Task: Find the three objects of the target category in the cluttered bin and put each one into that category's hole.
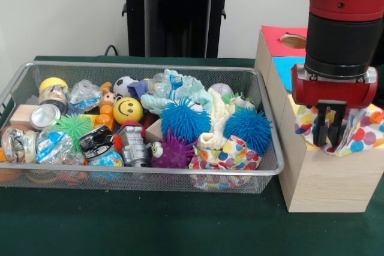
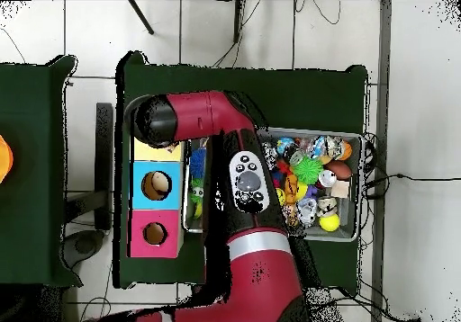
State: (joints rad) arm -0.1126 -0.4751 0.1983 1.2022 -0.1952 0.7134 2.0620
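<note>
I see the wire bin [image 1: 264, 169] packed almost to its rim, with barely any bare mesh between the toys. A strip of green table [image 1: 138, 223] lies open in front of the bin. On the right, the wooden box [image 1: 312, 187] stands just beside the bin's end wall, with almost no gap between them.

My gripper [image 1: 330, 138] hangs over the box's near end, well clear of the bin. Its two black fingers [image 1: 320, 129] sit close together, and their tips reach into a polka-dot cloth [image 1: 360, 131] that lies bunched on the box top. From the front view they look pinched on a fold of it, though the tips are partly sunk in the fabric. The cloth spreads across the box's width and shows no clear long axis.

A second polka-dot cloth [image 1: 231, 154] lies crumpled in the bin's near right corner, beside a blue spiky ball [image 1: 249, 127]. Another blue spiky ball [image 1: 185, 118] and a purple one [image 1: 174, 151] sit mid-bin, with a yellow smiley ball [image 1: 128, 110] to their left.

From overhead, the arm [image 2: 239, 183] covers the box's near end and the bin's left part. The box's blue panel [image 2: 155, 185] and pink panel [image 2: 154, 234] each show a round hole.
</note>
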